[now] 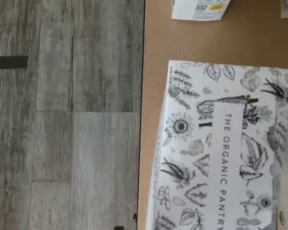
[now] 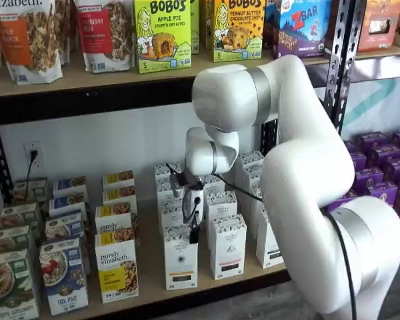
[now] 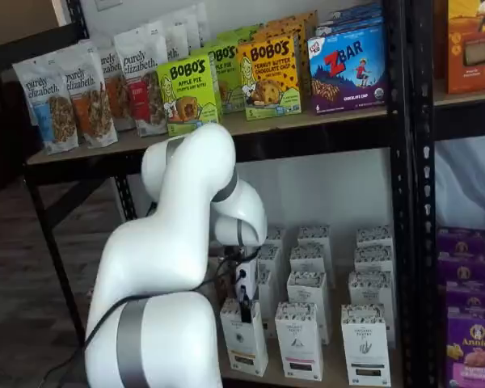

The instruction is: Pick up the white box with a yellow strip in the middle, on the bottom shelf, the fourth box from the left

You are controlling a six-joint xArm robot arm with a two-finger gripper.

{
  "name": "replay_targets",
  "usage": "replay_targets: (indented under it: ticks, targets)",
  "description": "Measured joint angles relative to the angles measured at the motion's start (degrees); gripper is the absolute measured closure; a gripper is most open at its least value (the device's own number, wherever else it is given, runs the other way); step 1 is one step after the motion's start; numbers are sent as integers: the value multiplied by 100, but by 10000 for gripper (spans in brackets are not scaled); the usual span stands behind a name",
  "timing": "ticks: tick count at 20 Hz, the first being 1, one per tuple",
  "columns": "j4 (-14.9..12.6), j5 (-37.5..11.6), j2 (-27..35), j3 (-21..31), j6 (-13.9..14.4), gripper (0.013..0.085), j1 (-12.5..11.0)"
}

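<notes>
The white box [image 2: 181,259] stands at the front of the bottom shelf [image 2: 147,283], just right of a purely elizabeth box [image 2: 117,270]. It also shows in a shelf view [image 3: 244,339]. My gripper [image 2: 195,233] hangs straight over the box's patterned top, with its black fingers reaching down to the top edge. It shows the same way in a shelf view [image 3: 244,309]. No gap between the fingers shows, so I cannot tell whether they hold the box. The wrist view shows the box's speckled top [image 1: 221,148], printed "THE ORGANIC PANTRY", close below the camera.
Like white cartons with a black strip [image 2: 228,247] stand close to the right and behind. Granola and cereal boxes [image 2: 63,273] fill the left. The upper shelf [image 2: 120,73] hangs above the arm. The rack's black post [image 2: 338,60] is at the right. The shelf edge [image 1: 143,120] borders grey floor.
</notes>
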Motion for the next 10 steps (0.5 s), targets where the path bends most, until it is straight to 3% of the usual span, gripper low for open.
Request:
replay_targets:
  ticks: [10]
  targets:
    - [-246, -56, 207, -149, 259, 130, 58]
